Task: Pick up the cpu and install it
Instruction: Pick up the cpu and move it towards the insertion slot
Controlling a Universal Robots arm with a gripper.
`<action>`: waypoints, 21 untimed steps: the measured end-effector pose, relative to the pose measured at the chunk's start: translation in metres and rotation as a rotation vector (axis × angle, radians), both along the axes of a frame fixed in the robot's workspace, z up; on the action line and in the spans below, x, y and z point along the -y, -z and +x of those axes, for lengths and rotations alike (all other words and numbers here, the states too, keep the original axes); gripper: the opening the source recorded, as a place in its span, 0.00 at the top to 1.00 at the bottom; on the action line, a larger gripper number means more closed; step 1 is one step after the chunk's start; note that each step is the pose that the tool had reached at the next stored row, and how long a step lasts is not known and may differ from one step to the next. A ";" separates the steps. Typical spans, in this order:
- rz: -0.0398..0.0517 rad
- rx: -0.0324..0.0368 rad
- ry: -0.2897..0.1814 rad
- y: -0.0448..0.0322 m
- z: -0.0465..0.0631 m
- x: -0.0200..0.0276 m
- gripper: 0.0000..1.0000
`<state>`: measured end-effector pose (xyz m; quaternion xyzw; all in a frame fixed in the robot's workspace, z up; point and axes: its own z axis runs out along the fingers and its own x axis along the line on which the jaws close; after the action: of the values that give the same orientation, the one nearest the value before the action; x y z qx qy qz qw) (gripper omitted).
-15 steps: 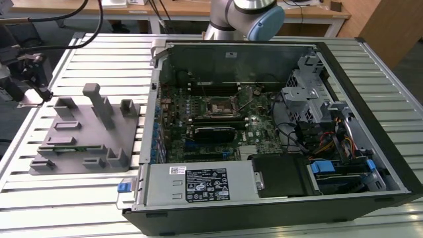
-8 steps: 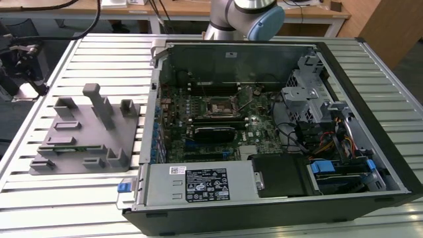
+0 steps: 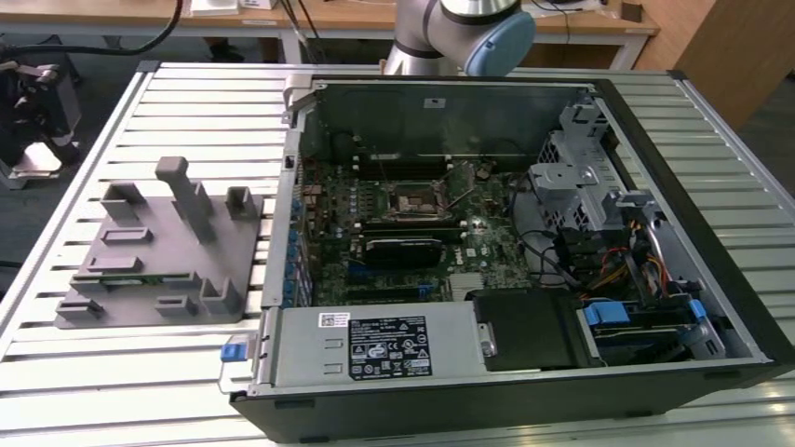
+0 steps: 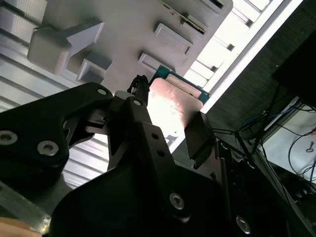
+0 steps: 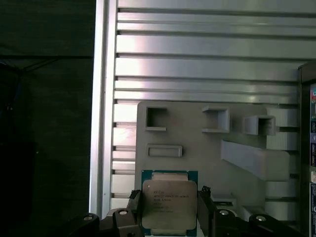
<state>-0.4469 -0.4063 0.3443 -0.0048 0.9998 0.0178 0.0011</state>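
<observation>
Jaws of the gripper (image 5: pixel 169 195) squeeze the cpu (image 5: pixel 169 206) by two side edges, in open air above the grey holder tray (image 5: pixel 197 148) on the ribbed tabletop (image 5: pixel 197 69).

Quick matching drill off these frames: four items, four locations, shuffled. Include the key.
Items
1. cpu
2. grey fixture
3. socket
4. power supply

Places
A. middle of the motherboard, inside the case
B. on the slatted table, at the exterior view's left of the case
C. inside the case, along the edge nearest the exterior camera
D. gripped between the fingers of the hand, seen in both wrist views

Pairs: 1-D, 2-B, 3-A, 4-C
</observation>
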 end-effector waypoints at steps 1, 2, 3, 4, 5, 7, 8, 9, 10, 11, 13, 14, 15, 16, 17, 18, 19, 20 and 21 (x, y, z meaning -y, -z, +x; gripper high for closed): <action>-0.0001 -0.0001 0.000 -0.0025 0.000 0.0000 0.46; -0.0001 -0.0001 0.000 -0.0048 0.000 -0.0001 0.46; 0.0000 0.0000 0.000 -0.0072 0.000 -0.0001 0.46; -0.0001 -0.0001 0.000 -0.0095 0.000 -0.0001 0.46; -0.0001 -0.0001 0.000 -0.0119 0.000 -0.0002 0.46; 0.0000 0.0000 0.000 -0.0166 0.000 -0.0003 0.46; -0.0001 -0.0001 0.000 -0.0191 0.000 -0.0003 0.46; -0.0001 -0.0001 0.000 -0.0218 0.000 -0.0004 0.46; -0.0001 -0.0001 0.000 -0.0242 0.000 -0.0004 0.46; 0.0000 0.0000 0.000 -0.0267 0.000 -0.0004 0.46; -0.0001 -0.0002 0.000 -0.0319 0.000 -0.0006 0.46; -0.0001 -0.0001 0.000 -0.0344 0.000 -0.0007 0.46; 0.0000 -0.0001 0.000 -0.0369 0.000 -0.0008 0.46; 0.0000 0.0000 0.000 -0.0394 0.000 -0.0009 0.46; -0.0001 -0.0001 0.000 -0.0423 0.000 -0.0010 0.46; 0.0000 -0.0001 0.000 -0.0449 0.000 -0.0010 0.46; -0.0001 -0.0001 0.000 -0.0474 0.000 -0.0011 0.46; -0.0001 -0.0001 0.000 -0.0499 0.000 -0.0011 0.46; -0.0001 0.0000 0.000 -0.0525 0.000 -0.0012 0.46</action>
<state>-0.4469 -0.4051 0.3969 -0.0048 0.9998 0.0178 0.0011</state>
